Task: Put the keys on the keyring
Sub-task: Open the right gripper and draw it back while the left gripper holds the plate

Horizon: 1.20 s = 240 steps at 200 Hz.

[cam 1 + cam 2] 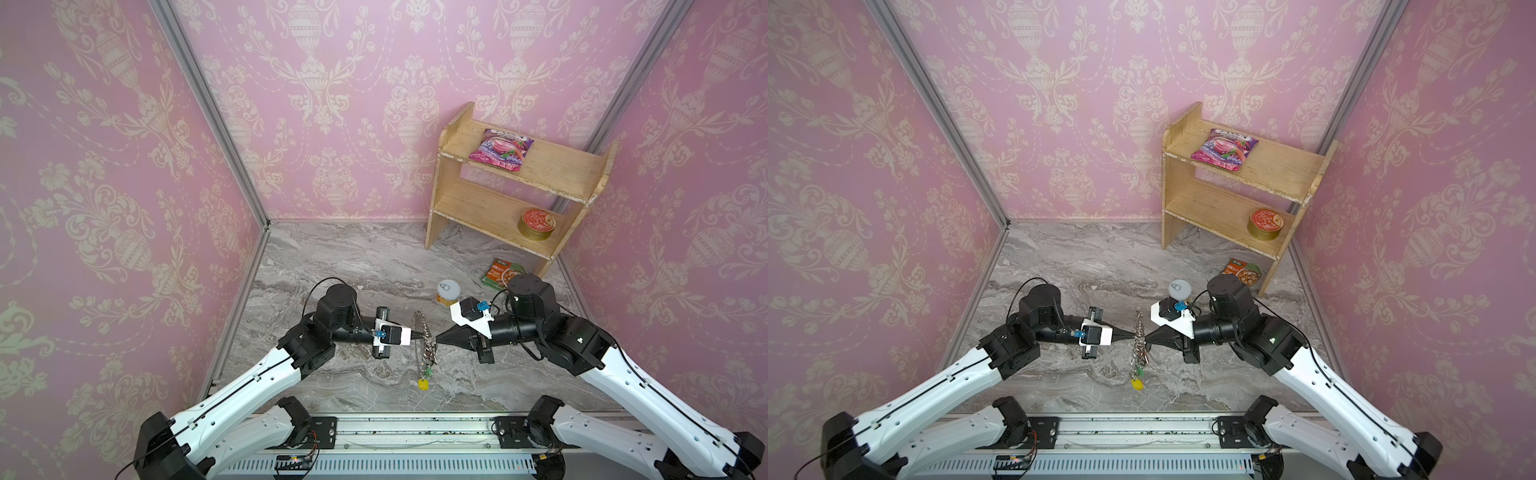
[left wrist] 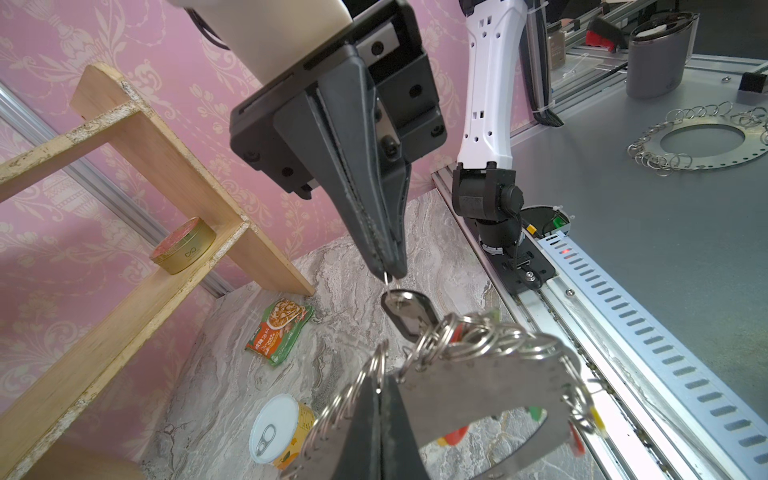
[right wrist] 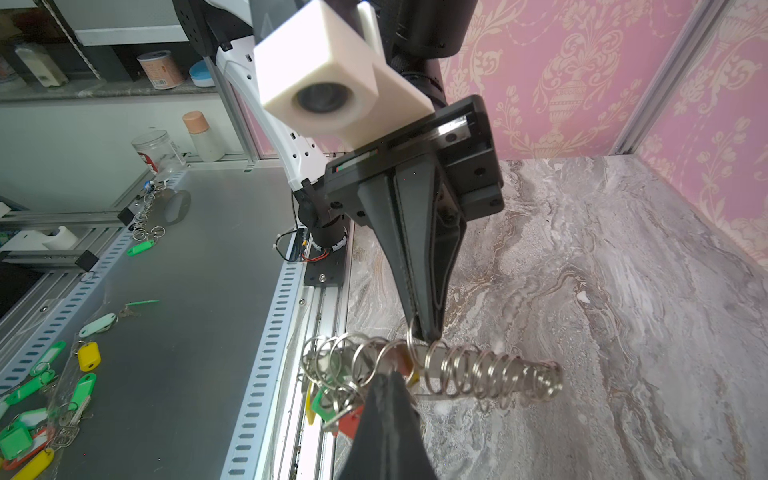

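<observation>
Key (image 2: 405,312): black head, hanging off its own small wire loop. That loop is pinched in the tip of the right gripper (image 2: 388,272), jaws clamped tight. The left gripper (image 2: 380,380) is likewise clamped, on the edge of the keyring (image 2: 478,395) plate, holding it up off the table (image 1: 353,270) between the two arms. In both top views you see the plate edge-on in mid-air with tags dangling below it, the yellow tag (image 1: 423,384) lowest.

Progress, my read: both parts are picked up and sit together, and threading is the open item. The key's lower end sits against, and partly behind, the cluster of small rings at the plate's rim, just beyond the right gripper's tip. You can't tell from the left wrist view whether its loop is hooked through one of those rings or only touching them. The right wrist view doesn't show the key; it's hidden behind the gripper and tags.

Left to do, as I judge it: confirm the loop is on a ring, then let go with the right. Don't release before you've checked.
</observation>
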{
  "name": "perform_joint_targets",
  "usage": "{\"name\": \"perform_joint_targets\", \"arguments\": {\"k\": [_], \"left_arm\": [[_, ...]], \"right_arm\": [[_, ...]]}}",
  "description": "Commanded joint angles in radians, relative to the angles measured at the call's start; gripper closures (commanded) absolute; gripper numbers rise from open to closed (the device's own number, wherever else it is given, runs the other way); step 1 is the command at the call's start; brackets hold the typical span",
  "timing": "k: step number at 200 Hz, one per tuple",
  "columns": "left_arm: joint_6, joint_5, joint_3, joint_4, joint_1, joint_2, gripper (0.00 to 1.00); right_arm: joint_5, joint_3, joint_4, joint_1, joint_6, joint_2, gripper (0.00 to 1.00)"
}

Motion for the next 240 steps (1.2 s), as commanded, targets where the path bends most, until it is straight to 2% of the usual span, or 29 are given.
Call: {"name": "perform_joint_targets", "arguments": {"k": [1,64,113,240], "left_arm": [[0.024,0.013,0.033,0.022,-0.005,-0.006,1.00],[0.018,0.021,0.034,0.006,-0.005,-0.004,1.00],[0.015,0.028,0.037,0.000,-0.005,-0.003,1.00],[0.026,0.004,0.041,-0.023,-0.005,-0.012,1.00]], "right_arm": [[0.050,0.037,-0.029,0.019,-0.029,0.008,1.00],[0.143,0.039,-0.015,0.047,-0.047,-0.004,1.00],[0.167,0.050,-0.029,0.066,-0.061,0.011,1.00],[0.101,0.063,-0.059,0.067,-0.060,0.034,1.00]]}}
